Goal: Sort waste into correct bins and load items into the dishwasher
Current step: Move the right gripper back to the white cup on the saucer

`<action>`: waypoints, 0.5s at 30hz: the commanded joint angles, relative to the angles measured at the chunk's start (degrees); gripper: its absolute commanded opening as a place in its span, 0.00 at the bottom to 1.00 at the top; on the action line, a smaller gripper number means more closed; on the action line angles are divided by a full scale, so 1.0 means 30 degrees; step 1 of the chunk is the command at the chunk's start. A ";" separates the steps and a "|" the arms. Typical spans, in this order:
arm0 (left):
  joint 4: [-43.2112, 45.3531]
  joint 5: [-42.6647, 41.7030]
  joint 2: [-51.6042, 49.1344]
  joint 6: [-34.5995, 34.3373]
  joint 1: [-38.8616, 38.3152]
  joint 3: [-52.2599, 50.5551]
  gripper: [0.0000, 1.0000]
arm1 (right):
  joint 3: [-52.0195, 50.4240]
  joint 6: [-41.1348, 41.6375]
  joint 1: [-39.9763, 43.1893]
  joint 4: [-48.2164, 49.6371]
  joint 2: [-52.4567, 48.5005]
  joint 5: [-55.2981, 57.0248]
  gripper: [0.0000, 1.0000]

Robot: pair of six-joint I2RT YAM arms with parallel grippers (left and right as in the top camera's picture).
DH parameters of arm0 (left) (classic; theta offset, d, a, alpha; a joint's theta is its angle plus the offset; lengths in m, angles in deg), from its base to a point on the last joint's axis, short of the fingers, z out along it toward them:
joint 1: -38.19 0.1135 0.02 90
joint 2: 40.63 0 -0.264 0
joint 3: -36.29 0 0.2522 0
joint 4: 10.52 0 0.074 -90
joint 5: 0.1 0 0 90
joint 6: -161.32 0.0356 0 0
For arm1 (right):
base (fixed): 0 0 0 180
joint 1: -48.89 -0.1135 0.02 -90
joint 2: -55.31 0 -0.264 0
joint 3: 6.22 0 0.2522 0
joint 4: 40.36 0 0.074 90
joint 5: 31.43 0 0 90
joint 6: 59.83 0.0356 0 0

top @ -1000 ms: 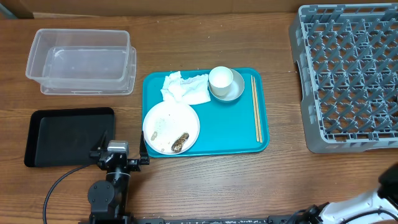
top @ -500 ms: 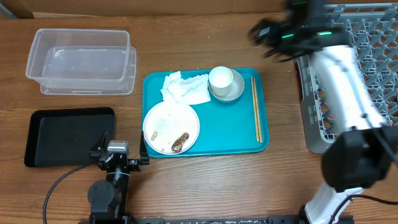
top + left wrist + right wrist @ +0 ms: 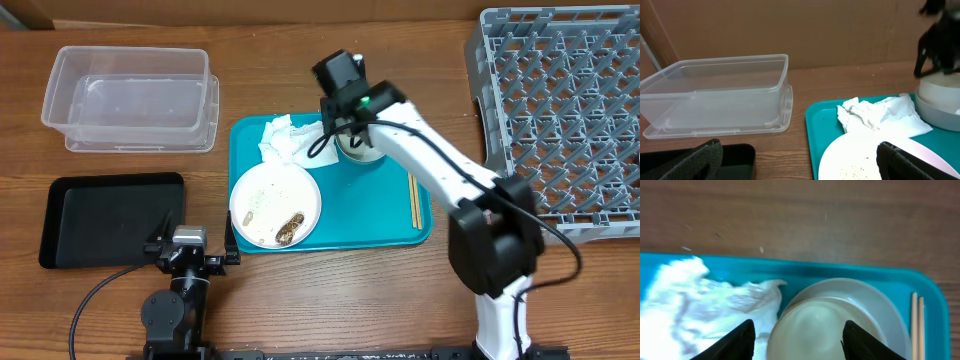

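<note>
My right gripper hangs open over the small white cup, one finger over its inside and the other outside its rim, not touching. The cup stands in the greyish saucer on the teal tray. A crumpled white napkin lies left of the cup. The large plate holds rice grains and a brown lump. My left gripper is open and empty, well above the table between the black tray and the plate. The clear tub is empty. The dish rack stands at the right. No red wrapper shows.
A pair of wooden chopsticks lies along the teal tray's right side. The right arm stretches from the front right edge across the tray. In the left wrist view the tub, napkin and plate lie ahead.
My right arm has swung in from the right, passed over the dish rack, and now hangs over the cup on the teal tray. The left arm has not moved.
</note>
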 commanded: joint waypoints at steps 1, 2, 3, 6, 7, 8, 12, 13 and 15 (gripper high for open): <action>0.0000 -0.0073 0.0175 0.0168 0.0160 -0.0095 1.00 | 0.0044 0.0503 -0.0335 0.0204 -0.0226 0.0984 0.56; 0.0000 -0.0073 0.0175 0.0175 0.0160 -0.0095 1.00 | 0.0044 0.0495 -0.0452 0.0255 -0.0226 0.0991 0.56; 0.0000 -0.0073 0.0175 0.0175 0.0160 -0.0095 1.00 | 0.0044 0.0510 -0.0546 0.0284 -0.0226 0.0976 0.54; 0.0000 -0.0073 0.0175 0.0175 0.0160 -0.0095 1.00 | 0.0000 0.0510 -0.0619 0.0233 -0.0342 0.0444 0.46; 0.0000 -0.0073 0.0175 0.0168 0.0160 -0.0095 1.00 | 0.0000 0.0517 -0.0656 0.0189 -0.0430 0.0313 0.43; 0.0000 -0.0073 0.0175 0.0168 0.0160 -0.0095 1.00 | 0.0000 0.0503 -0.0692 0.0146 -0.0481 0.0357 0.41; 0.0000 -0.0073 0.0175 0.0168 0.0160 -0.0095 1.00 | 0.0175 0.0510 -0.0729 0.0000 -0.0430 0.0408 0.33; 0.0000 -0.0073 0.0175 0.0168 0.0160 -0.0095 1.00 | 0.0561 0.0510 -0.0721 -0.0335 -0.0430 0.0408 0.22; 0.0000 -0.0073 0.0175 0.0175 0.0160 -0.0095 1.00 | 0.1122 0.0510 -0.0721 -0.0918 -0.0430 0.0408 0.12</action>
